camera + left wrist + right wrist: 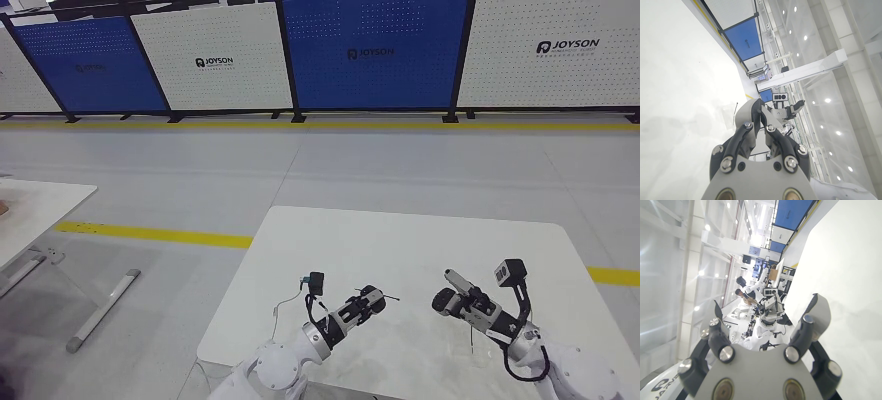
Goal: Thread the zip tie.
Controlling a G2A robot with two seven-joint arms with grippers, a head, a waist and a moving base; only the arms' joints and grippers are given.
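My left gripper hovers over the near middle of the white table. It is shut on a thin black zip tie, whose short end pokes out toward the other arm. In the left wrist view the pads are pressed together with a small black bit at their tips. My right gripper faces it from the right, a short gap away, and stands open with nothing between its fingers. A second black zip tie lies flat on the table, on a clear plastic bag.
The table's near edge is close to both arms. A second white table stands at the far left, across the floor. Blue and white pegboard panels line the back of the room.
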